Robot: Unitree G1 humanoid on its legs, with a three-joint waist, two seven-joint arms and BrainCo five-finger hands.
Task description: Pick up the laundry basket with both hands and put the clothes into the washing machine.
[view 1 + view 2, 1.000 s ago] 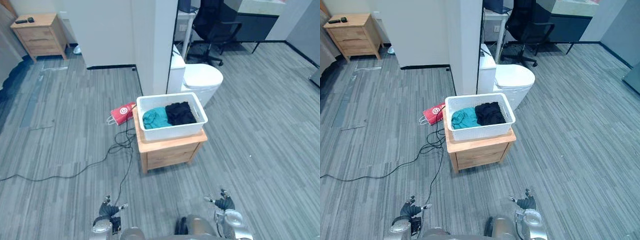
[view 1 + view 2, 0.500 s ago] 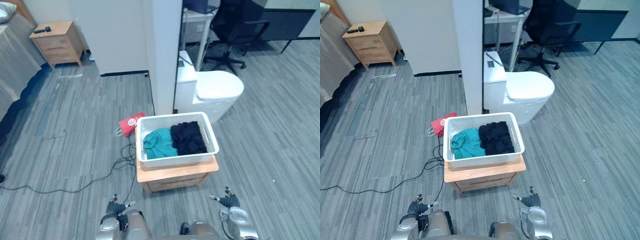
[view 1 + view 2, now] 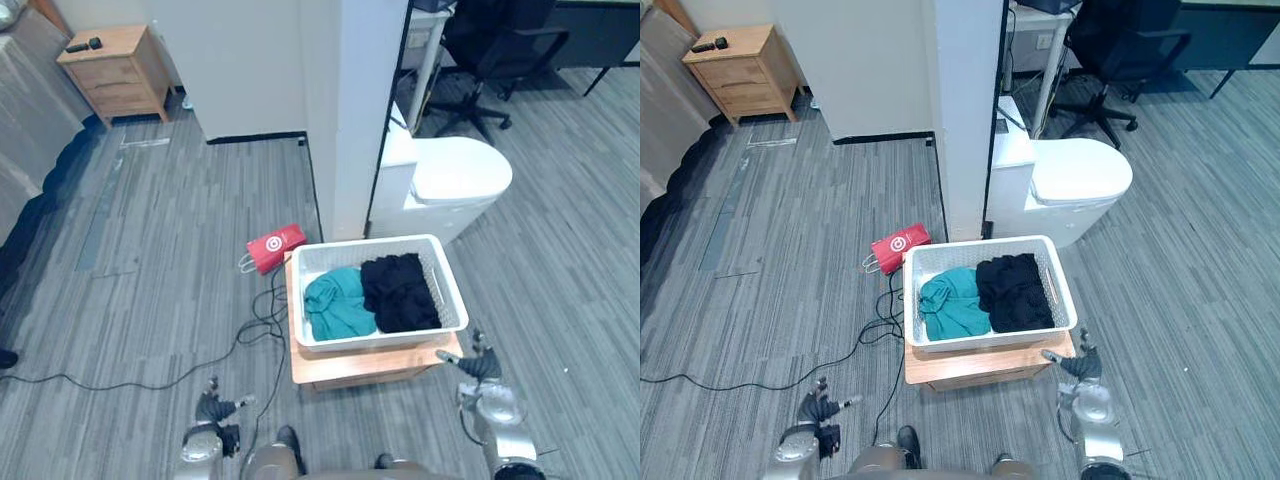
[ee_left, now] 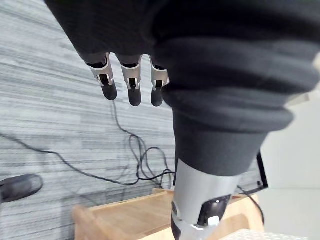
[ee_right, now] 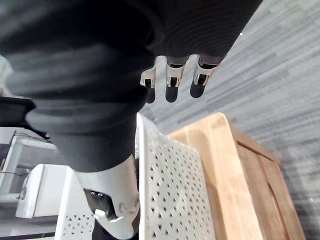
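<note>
The white laundry basket point(image 3: 372, 341) sits on a small wooden desk point(image 3: 365, 364) in the middle of the grey plank floor point(image 3: 150, 260). Inside it, a teal garment point(image 3: 338, 304) lies in the left half and a black garment point(image 3: 401, 292) in the right half, the two touching in the middle.

The right hand point(image 3: 479, 366) hangs just beside the near right corner of the desk, close to the basket's right end. Its fingers point(image 5: 171, 76) are straight and spread a little, holding nothing, and whether the thumb touches the basket wall cannot be told. The left hand point(image 3: 212, 407) is low at the near left, over bare floor and well apart from the basket. Its fingers point(image 4: 131, 86) are also straight and empty.

A red bag point(image 3: 276, 246) lies on the floor just beyond the basket's far left corner. Behind the basket stands a white pillar point(image 3: 352, 110), with a white toilet point(image 3: 452, 182) to its right and a black office chair point(image 3: 495, 35) farther back. A wooden nightstand point(image 3: 112, 70) stands at the far left.
</note>
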